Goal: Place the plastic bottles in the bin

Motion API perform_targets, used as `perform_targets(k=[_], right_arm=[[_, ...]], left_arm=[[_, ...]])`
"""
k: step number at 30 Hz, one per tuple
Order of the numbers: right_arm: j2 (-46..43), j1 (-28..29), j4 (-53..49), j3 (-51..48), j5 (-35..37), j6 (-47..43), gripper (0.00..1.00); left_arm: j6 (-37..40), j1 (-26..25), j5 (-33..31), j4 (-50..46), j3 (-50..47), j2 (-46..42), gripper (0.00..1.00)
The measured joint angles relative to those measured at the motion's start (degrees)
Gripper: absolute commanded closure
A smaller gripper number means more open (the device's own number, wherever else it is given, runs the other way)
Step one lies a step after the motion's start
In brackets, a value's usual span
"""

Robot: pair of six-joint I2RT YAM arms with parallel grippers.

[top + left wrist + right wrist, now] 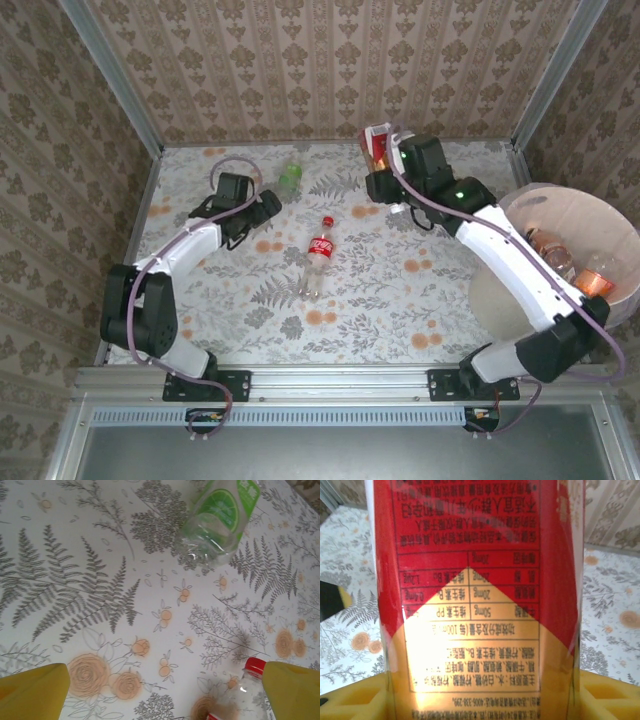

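We see a table cover that is white with grey ferns and small orange flowers. The green bottle is clear with a green and white label. The red-cap bottle has a red label too. The red and gold bottle has tiny dark letters on it. The left gripper has yellow fingers. The bin is pale pinky white. The walls are tan with brown leafy shapes

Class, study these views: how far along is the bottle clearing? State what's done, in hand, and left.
Done: some bottles lie in the bin. In hand: the right gripper clamps a red-labelled bottle. Left: the green bottle and cola bottle on the table; the left gripper is open.
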Motion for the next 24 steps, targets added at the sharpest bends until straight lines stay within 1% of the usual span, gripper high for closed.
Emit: perform_targets(k=[6,9,14,17,24], right_arm=[[-8.7,-3.0,-1.6,-1.0,1.0,-1.1,0.48],[-12.7,-6.6,-3.7,-1.3,1.1,-1.3,0.49],[-17.7,-16.0,-8.6,-1.3,0.7,-1.3,0.5],[-19.4,-22.2,-11.8,-1.0,-0.9,-1.3,0.5],[-19.2,-37.5,-22.1,4.4,-3.4,-1.5,0.48]], left_arm=[[0.0,-1.3,1.2,0.7,3.1,2.9,0.0],[0.0,-1.3,2.2,0.8,4.7,4.5,0.0],[0.1,-1.2,3.0,0.8,6.6,5.2,0.0],[0.3,-1.2,3.0,0.8,7.8,5.3,0.0],[0.3,-1.1,3.0,0.8,8.4,5.3,0.0]])
